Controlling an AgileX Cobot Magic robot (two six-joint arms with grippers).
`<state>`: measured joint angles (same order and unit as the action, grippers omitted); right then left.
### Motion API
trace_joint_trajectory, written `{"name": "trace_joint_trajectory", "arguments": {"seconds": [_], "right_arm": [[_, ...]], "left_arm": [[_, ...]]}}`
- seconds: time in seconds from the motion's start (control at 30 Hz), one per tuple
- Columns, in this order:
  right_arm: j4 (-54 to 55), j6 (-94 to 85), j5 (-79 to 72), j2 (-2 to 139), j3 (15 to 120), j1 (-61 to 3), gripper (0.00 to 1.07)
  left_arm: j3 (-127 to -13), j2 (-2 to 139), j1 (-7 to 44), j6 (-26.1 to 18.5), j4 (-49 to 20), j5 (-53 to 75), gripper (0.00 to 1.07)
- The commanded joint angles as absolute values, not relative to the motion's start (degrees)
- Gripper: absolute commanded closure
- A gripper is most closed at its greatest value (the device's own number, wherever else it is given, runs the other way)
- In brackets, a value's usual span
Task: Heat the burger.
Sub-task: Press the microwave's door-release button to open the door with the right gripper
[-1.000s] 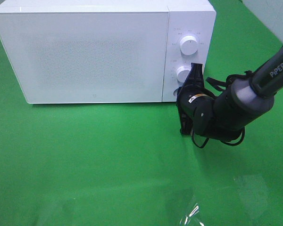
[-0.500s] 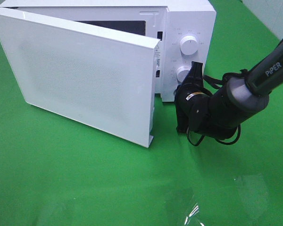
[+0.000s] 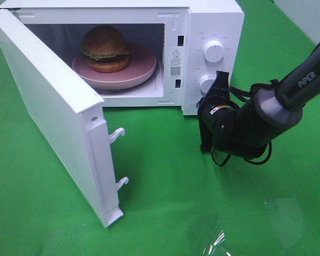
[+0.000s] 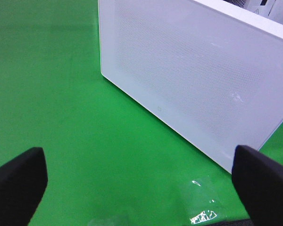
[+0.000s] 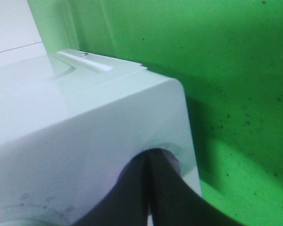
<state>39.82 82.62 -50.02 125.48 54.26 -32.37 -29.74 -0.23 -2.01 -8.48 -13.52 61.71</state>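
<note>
The burger point(image 3: 105, 48), with a brown bun and a green lettuce edge, sits on a pink plate point(image 3: 140, 76) inside the white microwave point(image 3: 213, 21). The microwave's door point(image 3: 53, 117) stands wide open, swung out to the left. My right gripper point(image 3: 202, 105) is shut, its tip against the lower right corner of the control panel; in the right wrist view the closed fingers point(image 5: 151, 160) press on the white front. In the left wrist view my left gripper point(image 4: 141, 188) stands open with nothing between its fingers, facing the outside of the door point(image 4: 193, 80).
Two round knobs point(image 3: 213, 51) point(image 3: 207, 84) sit on the control panel above my right gripper. The green table cover point(image 3: 165, 213) spreads in front of the microwave. A scrap of clear film point(image 3: 216, 242) lies near the front edge.
The microwave door has swung from shut to wide open, uncovering the burger and plate inside. My right gripper has stayed at the panel's lower corner.
</note>
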Motion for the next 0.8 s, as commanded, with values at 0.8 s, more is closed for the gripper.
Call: {"name": "trace_joint_trajectory", "arguments": {"seconds": [0.8], "right_arm": [[36.3, 81.0, -52.7, 120.5, 50.1, -34.3, 1.07]], "left_arm": [[-29.6, -1.1, -1.9, -8.2, -13.6, 61.3, 0.08]]}}
